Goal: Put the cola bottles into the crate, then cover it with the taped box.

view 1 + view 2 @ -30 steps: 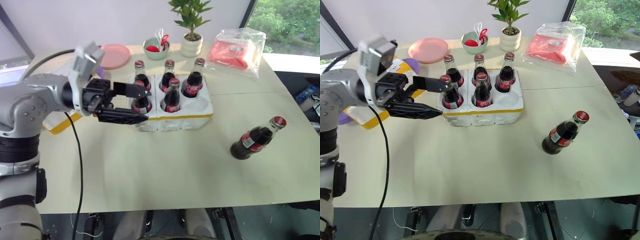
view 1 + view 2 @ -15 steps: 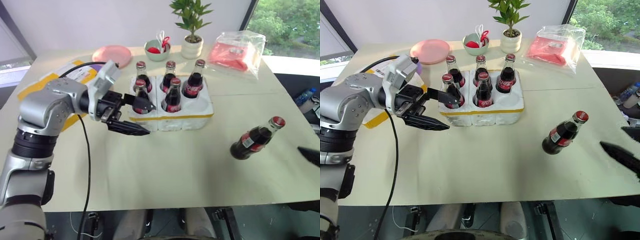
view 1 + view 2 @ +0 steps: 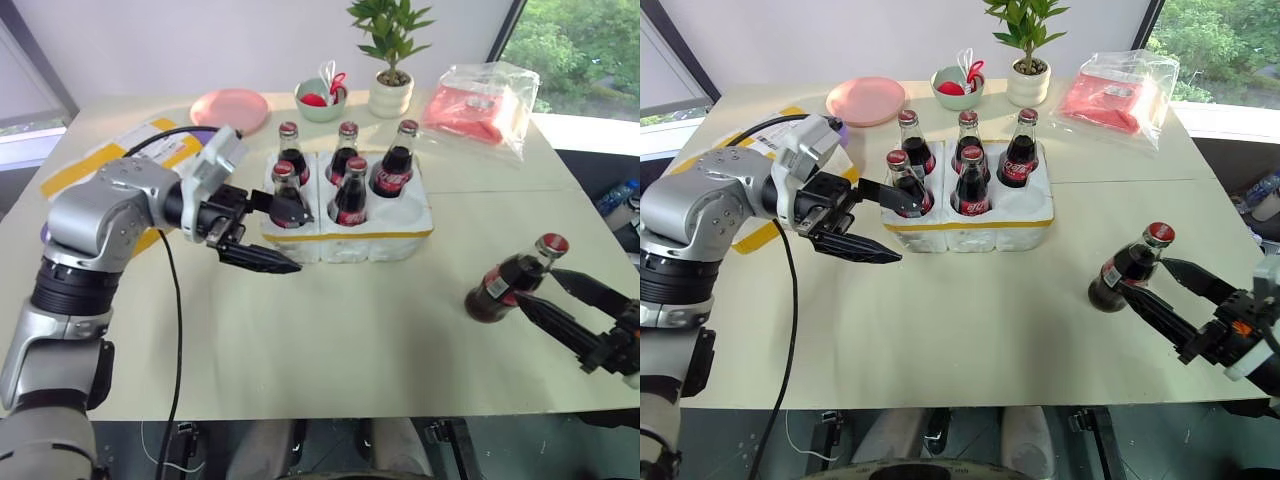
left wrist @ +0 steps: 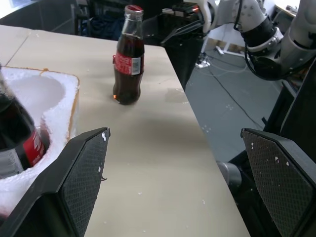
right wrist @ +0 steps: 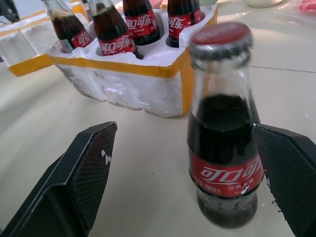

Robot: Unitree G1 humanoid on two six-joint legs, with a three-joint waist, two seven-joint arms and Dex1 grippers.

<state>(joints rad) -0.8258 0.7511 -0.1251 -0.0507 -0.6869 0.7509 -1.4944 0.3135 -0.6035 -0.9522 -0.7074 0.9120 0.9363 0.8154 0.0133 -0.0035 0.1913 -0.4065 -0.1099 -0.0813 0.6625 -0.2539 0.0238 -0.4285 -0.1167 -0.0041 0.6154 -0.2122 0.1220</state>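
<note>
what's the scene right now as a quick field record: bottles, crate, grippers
bottles in crate: five cola bottles standing in the wells
empty well: front right one
loose bottle: sixth cola bottle upright on the table, right of the crate
left gripper: open, beside the crate's left end, holding nothing
right gripper: open, fingers either side of the loose bottle, not closed on it
taped box: behind the left arm, partly hidden

right gripper (image 3: 1167, 292) swung in from off-frame (fingers wide apart) and now straddles the loose cola bottle (image 3: 1124, 270)
</note>
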